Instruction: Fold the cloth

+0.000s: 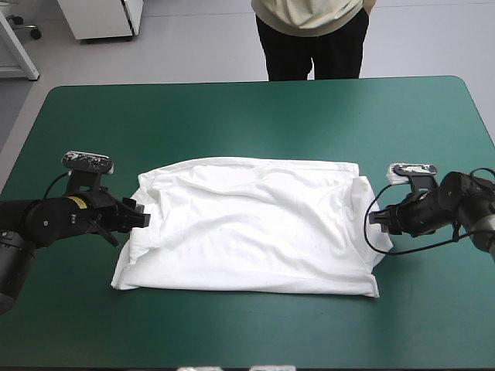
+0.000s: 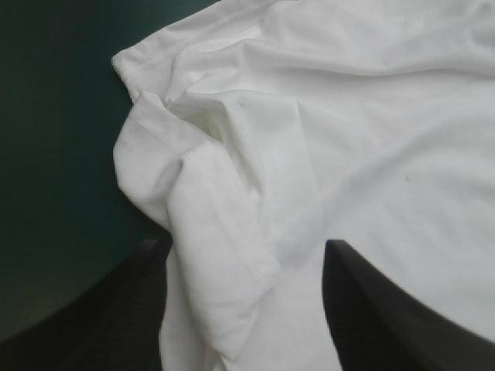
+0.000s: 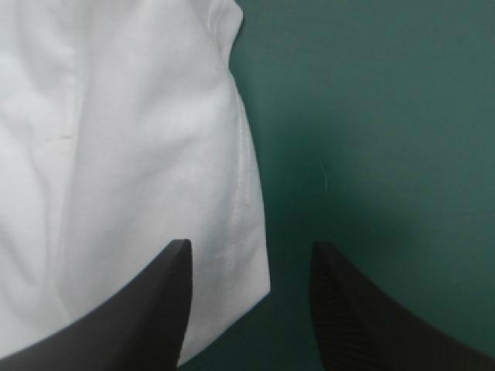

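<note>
The T-shirt lies spread flat, the left gripper wide apart at its nine o'clock, the right gripper about half open at three.

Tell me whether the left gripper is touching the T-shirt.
Cannot tell. In the left wrist view the T-shirt shows between the fingers of the open left gripper in the image, but neither contact nor a gap shows plainly.

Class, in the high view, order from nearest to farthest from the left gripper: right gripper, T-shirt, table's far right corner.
1. T-shirt: its left edge lies at the left gripper.
2. right gripper: across the shirt, at its right edge.
3. table's far right corner: farthest, beyond the right gripper.
</note>
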`<state>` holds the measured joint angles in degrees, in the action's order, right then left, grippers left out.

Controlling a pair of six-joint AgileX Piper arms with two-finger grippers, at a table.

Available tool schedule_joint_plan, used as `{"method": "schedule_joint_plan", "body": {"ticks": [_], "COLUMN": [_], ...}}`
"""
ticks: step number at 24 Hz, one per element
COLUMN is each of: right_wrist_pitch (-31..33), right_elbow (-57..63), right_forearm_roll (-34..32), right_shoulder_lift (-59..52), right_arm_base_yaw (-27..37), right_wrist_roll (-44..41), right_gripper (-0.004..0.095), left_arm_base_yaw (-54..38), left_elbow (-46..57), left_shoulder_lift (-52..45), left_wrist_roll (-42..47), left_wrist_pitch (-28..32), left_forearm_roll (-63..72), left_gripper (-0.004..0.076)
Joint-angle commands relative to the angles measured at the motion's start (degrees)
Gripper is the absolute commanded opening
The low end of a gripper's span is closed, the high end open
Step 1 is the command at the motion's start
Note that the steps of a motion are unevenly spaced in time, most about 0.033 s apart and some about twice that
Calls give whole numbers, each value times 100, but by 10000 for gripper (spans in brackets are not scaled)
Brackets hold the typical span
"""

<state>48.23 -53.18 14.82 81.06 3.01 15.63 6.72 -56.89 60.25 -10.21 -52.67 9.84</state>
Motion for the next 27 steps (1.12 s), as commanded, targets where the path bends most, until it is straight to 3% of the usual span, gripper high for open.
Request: {"method": "schedule_joint_plan", "body": {"ticks": [1,6,9,11,13,14,24,27], "right_wrist_pitch": [-97,-161,-94,-17,-4,-30,-407,-258], "right_elbow": [-189,-189,-189,-189,-189,-189,-189,-189], "right_forearm_roll": [116,479,541,527,512,523,256,6], "right_shoulder_lift": [113,589,857,996,1018,962,243,-229], "right_arm_base_yaw": [40,29,-22,-59,-59,-59,-59,-59], "right_wrist_roll": [112,404,534,558,590,602,321,257], "right_gripper": [441,438,373,266,33,-9,-9,-9], "left_arm_base_yaw": [2,2,2,2,2,2,2,2], "left_elbow": [-202,-202,-202,-202,-202,-202,-202,-202], "left_shoulder_lift": [-88,-88,-88,-88,-88,-88,-88,-88], "left_wrist_roll": [9,-4,6,6,6,6,6,-35], "left_wrist_pitch": [243,293,293,293,212,104,30,19], "left_forearm_roll": [94,94,94,94,94,94,59,55], "left_gripper": [433,433,433,433,433,433,433,426]}}
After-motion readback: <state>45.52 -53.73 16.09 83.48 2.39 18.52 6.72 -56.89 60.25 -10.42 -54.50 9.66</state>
